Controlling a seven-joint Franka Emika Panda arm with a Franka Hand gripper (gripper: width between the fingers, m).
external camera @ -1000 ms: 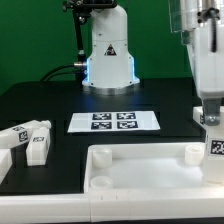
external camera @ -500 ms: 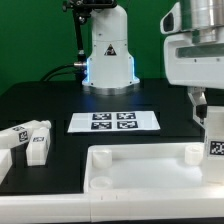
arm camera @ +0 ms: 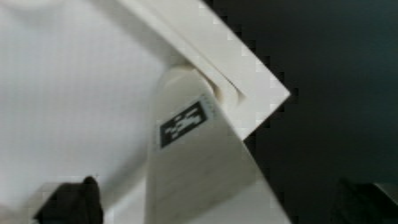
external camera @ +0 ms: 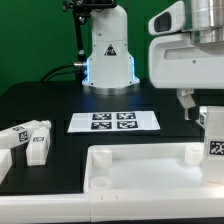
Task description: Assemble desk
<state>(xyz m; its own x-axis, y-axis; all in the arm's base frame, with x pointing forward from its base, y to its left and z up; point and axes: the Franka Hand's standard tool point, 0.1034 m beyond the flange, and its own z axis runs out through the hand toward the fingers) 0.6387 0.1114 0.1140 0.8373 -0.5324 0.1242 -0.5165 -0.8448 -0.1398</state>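
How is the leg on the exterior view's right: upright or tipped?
Upright: the leg stands on the desk top at its corner, with its sides vertical. Whether it is fully seated, cannot tell.

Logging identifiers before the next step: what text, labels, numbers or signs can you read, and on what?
No words, brands or numbers are readable in either view.
Black triangular sign on the white robot base: symbol too small to read.
Thin flat white marker board: four black-and-white coded tags, no letters.
Loose white plastic square-section desk legs and the upright leg: coded tags only, no text.
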